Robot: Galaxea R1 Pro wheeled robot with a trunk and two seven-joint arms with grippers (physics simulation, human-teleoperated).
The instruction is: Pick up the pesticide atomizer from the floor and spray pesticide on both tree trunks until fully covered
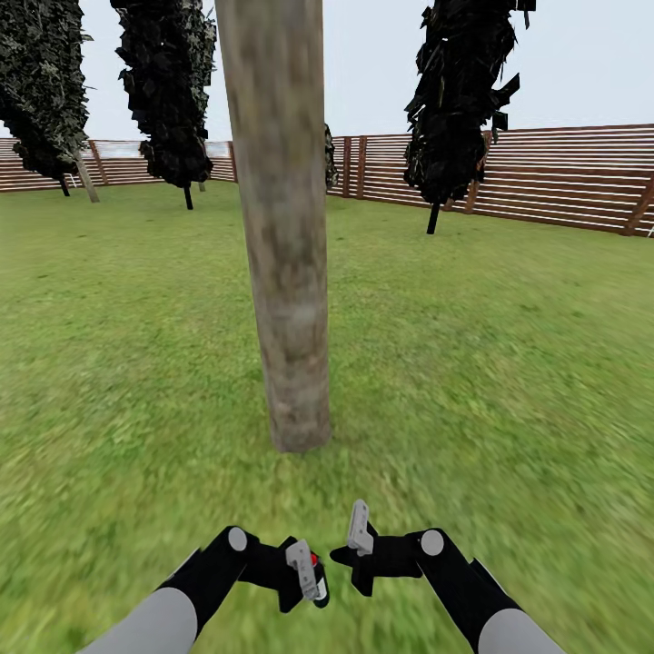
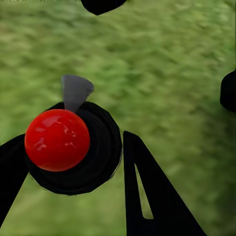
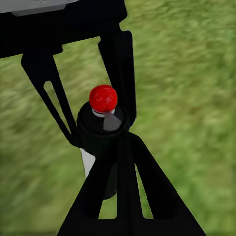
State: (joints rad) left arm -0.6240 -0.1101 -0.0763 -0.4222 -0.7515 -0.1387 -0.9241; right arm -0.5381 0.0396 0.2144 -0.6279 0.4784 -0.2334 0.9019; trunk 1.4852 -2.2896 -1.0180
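Left gripper [image 1: 304,570] clamped around the pesticide atomizer [image 2: 73,147], right gripper [image 1: 359,545] apparently closed and empty just beside it, tree trunk [image 1: 283,245] directly ahead: aim the grey nozzle squarely at the bark before spraying.

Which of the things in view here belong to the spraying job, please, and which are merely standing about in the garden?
Belong to the job:
- pesticide atomizer, red-capped, held between the left gripper fingers
- tree trunk, straight ahead on the grass
- right gripper, holding nothing

Just standing about:
- dark column-shaped trees
- slatted wooden fence
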